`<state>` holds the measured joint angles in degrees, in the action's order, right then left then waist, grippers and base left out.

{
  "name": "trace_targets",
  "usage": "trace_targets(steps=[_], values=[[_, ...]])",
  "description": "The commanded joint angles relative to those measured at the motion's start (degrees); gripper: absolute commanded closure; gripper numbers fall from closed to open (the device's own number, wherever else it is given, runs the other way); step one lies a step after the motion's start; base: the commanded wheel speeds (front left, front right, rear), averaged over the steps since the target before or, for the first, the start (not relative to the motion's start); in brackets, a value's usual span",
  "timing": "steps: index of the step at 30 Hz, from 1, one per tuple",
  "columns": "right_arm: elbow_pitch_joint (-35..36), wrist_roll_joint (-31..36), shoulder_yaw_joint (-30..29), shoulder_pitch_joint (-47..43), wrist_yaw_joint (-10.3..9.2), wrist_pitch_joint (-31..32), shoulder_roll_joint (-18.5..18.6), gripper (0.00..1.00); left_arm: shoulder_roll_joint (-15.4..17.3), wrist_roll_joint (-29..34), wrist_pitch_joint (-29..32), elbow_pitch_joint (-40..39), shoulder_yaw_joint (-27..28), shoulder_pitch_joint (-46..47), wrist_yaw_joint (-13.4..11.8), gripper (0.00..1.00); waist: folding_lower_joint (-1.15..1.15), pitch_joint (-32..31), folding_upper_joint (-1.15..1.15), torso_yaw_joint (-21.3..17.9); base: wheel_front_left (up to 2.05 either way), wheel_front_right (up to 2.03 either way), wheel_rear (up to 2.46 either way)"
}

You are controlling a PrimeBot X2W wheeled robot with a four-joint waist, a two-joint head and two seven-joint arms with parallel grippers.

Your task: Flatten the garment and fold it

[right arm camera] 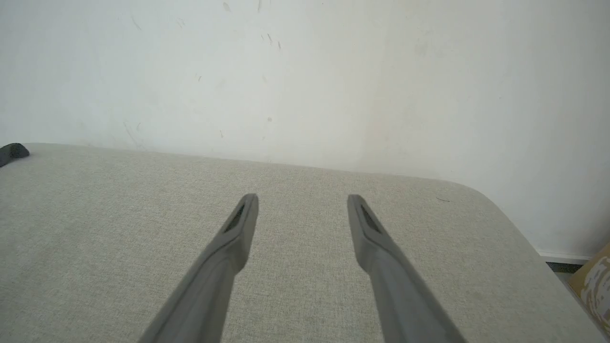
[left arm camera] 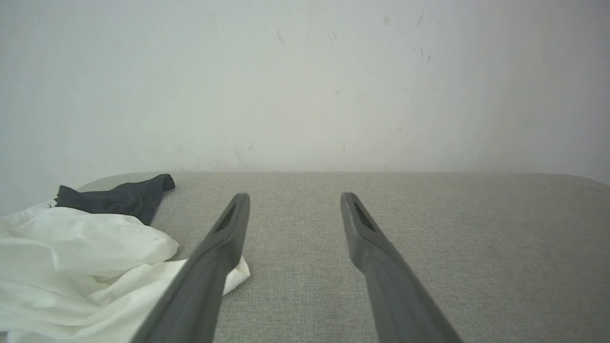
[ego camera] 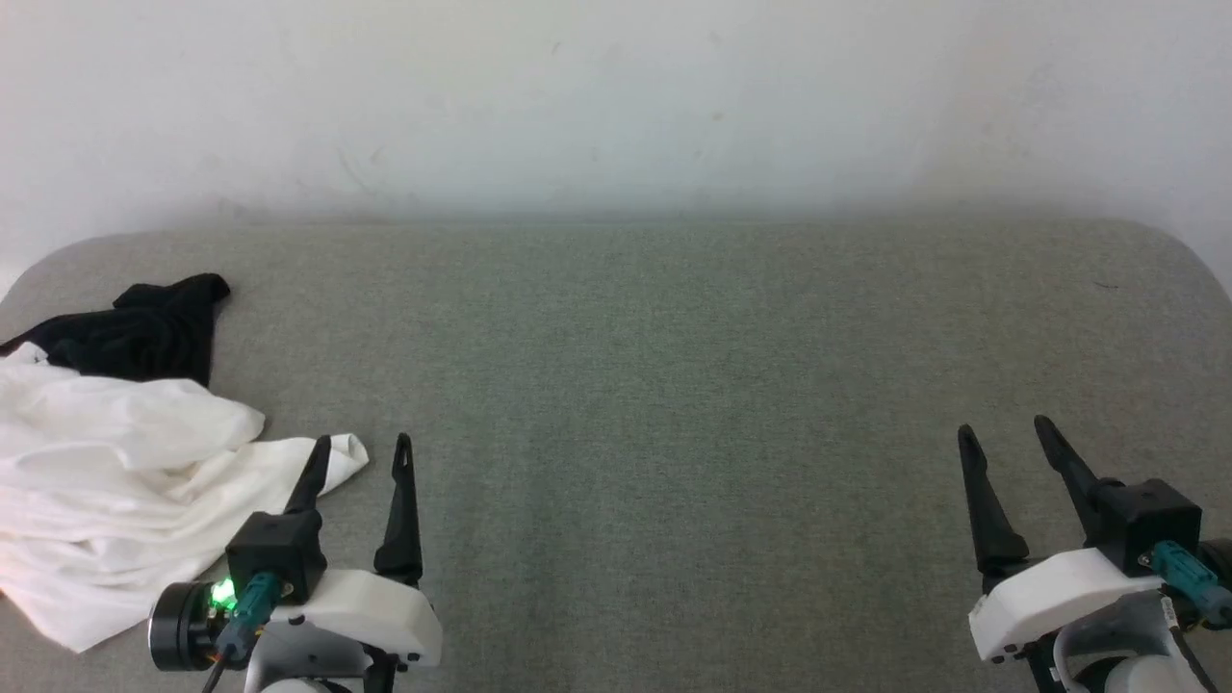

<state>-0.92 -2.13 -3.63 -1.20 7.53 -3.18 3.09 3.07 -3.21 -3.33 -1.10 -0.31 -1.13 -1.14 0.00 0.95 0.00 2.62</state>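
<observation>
The garment (ego camera: 115, 472) lies crumpled at the left edge of the grey surface, a heap of white cloth with a black sleeve (ego camera: 144, 332) bunched behind it. The left wrist view has the garment (left arm camera: 81, 267) at its lower left. My left gripper (ego camera: 363, 445) hovers open just right of the heap, its left finger over a white corner, nothing between the fingers. My right gripper (ego camera: 1004, 426) stands open far to the right over bare surface, holding nothing. A tip of the black sleeve (right arm camera: 12, 152) peeks in at the left edge of the right wrist view.
The grey fabric-covered table (ego camera: 674, 385) has rounded corners and meets a white wall (ego camera: 616, 96) at the back. Past its right corner, a brownish box (right arm camera: 593, 286) sits on the floor.
</observation>
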Motion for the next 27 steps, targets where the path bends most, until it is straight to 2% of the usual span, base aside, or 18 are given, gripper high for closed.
trace_targets(steps=[1, 11, 27], values=[[-0.09, -0.50, -0.34, -0.04, -0.01, -0.68, -0.06, 0.00, -0.05, -0.45, -0.52, -0.39, -0.02, -0.30, -0.46, 0.00, 0.00, 0.26, 0.00, 0.57, 0.00, 0.00, 0.00], [-0.65, -0.12, -0.14, 0.59, -0.01, -1.88, -0.07, 0.00, -0.07, -1.51, -1.72, -0.65, -0.27, -0.54, -1.20, 0.00, 0.00, 0.69, 0.00, 3.86, 0.00, 0.00, 0.00], [-2.08, -0.48, 1.94, 0.83, -0.02, -3.79, -0.10, 0.00, -0.09, -3.00, -3.63, -1.61, 0.39, -2.40, -2.21, 0.00, 0.00, 0.55, 0.00, 11.65, 0.00, 0.00, 0.00]])
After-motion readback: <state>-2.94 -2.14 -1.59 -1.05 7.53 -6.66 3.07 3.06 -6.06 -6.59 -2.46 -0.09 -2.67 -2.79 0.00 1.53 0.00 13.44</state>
